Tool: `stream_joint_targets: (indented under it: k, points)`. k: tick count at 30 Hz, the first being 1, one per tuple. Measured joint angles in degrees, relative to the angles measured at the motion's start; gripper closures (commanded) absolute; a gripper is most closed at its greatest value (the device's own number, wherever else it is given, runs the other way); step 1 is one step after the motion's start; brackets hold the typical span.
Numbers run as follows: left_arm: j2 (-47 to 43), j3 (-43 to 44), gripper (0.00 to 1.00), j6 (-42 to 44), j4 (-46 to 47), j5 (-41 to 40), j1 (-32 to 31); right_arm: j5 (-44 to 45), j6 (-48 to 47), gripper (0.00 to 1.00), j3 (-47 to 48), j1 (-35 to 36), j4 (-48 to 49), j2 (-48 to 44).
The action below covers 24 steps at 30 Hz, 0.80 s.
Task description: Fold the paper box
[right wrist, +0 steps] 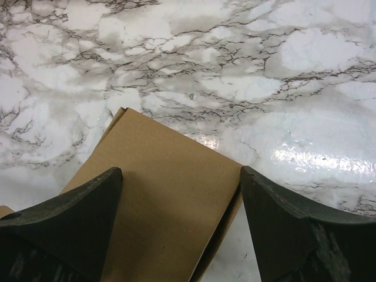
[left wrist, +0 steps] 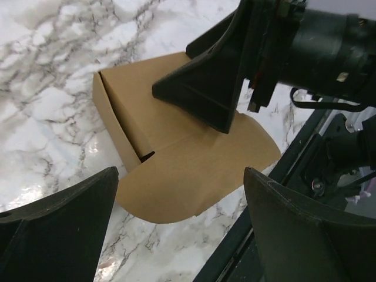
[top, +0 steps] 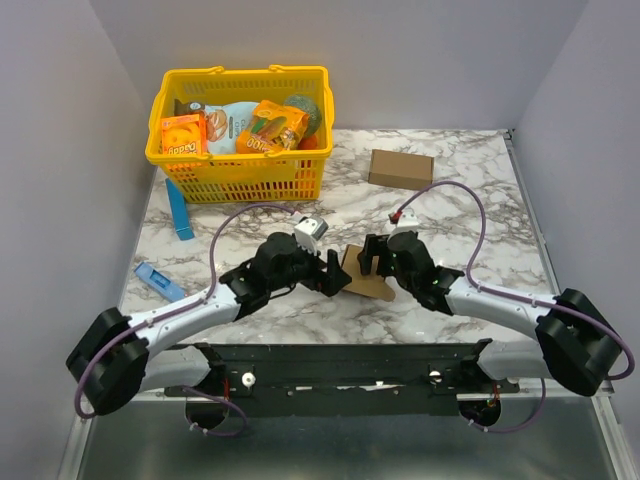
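Now both my pincers stand released at the paper box (top: 370, 287).
My left pincer (left wrist: 181, 176) gapes over its rounded flap; my right pincer (right wrist: 181, 171) straddles a flat panel. It lies on the marble table (top: 450, 220), between my arms.

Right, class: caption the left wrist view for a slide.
Open left end effector frames the partly folded paper box on the marble table, a right-arm finger above it.
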Motion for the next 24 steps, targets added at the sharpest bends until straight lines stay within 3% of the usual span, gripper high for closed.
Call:
stream_joint_targets:
  k: [6, 13, 24]
  points:
    - [8.1, 0.3, 0.06, -1.7, 0.9, 2.3, 1.6, -0.7, -0.1, 0.01, 0.0, 0.0, -1.3, -1.0]
    - [12.5, 0.3, 0.07, -2.6, 5.1, 2.3, 3.7, -2.6, 0.1, 0.00, 4.7, 0.0, -13.2, -2.6]
    - [18.1, 0.1, 0.08, -3.6, 12.5, 2.9, 4.3, -3.4, 2.5, 0.01, 4.5, -0.8, -24.4, -17.2]
